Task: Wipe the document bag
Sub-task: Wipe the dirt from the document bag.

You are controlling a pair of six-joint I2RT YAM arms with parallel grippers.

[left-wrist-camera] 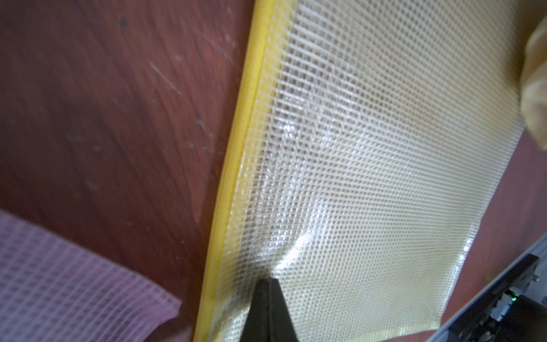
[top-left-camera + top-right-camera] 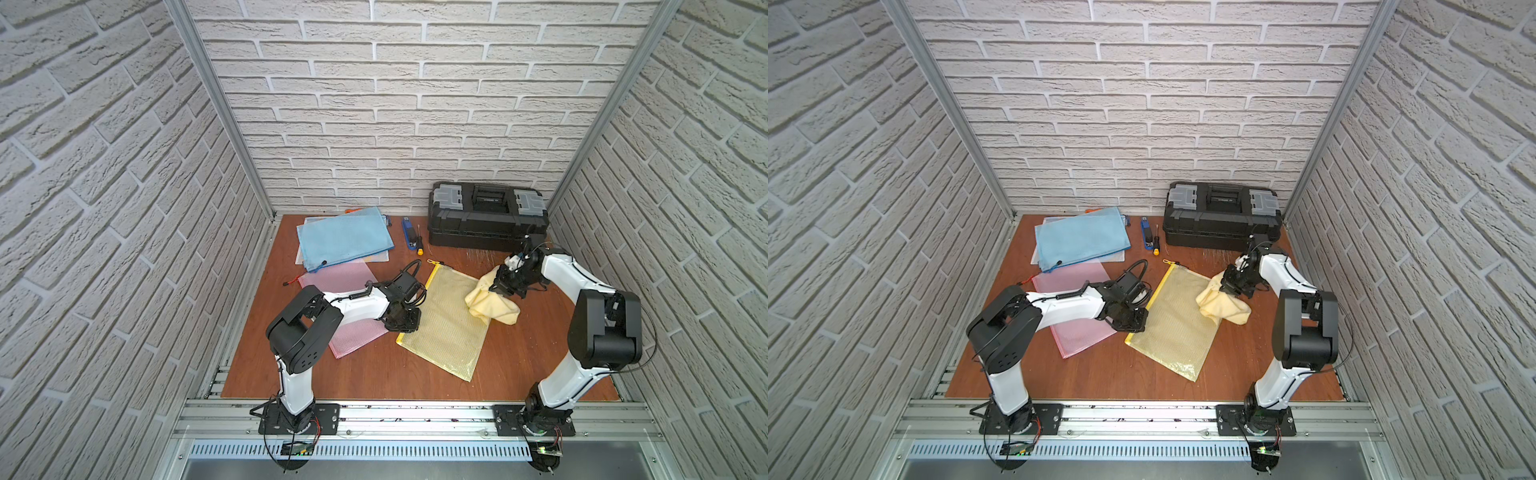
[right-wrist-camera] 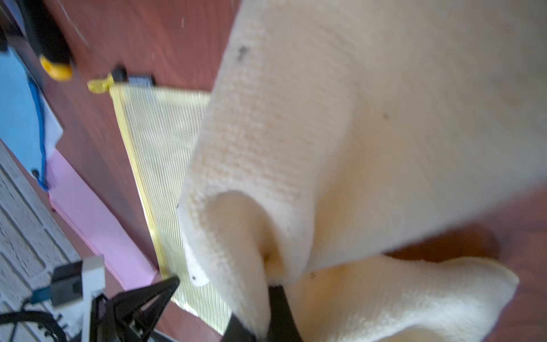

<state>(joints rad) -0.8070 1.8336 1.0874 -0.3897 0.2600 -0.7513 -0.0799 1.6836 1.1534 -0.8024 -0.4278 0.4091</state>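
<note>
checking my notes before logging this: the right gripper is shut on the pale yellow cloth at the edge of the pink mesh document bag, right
Only the bag is wrong. The right gripper is shut on the pale yellow cloth at the edge of the yellow mesh document bag, as both top views show. The pink mesh document bag lies beside it, clear of the cloth.

One toolbox (image 2: 486, 220) sits on the desk (image 2: 374, 374). Just left of it lie one blue hand tool (image 2: 408, 232) and one screwdriver (image 2: 419, 243). Two document bags lie singly in front of the toolbox, one yellow bag (image 2: 440, 332) and one pink bag (image 2: 349, 278). Farther left is one stack topped by a blue bag (image 2: 345, 239), its count unclear. One cloth (image 2: 492, 307). Two grippers: left gripper (image 2: 406, 327), right gripper (image 2: 500, 291).
</note>
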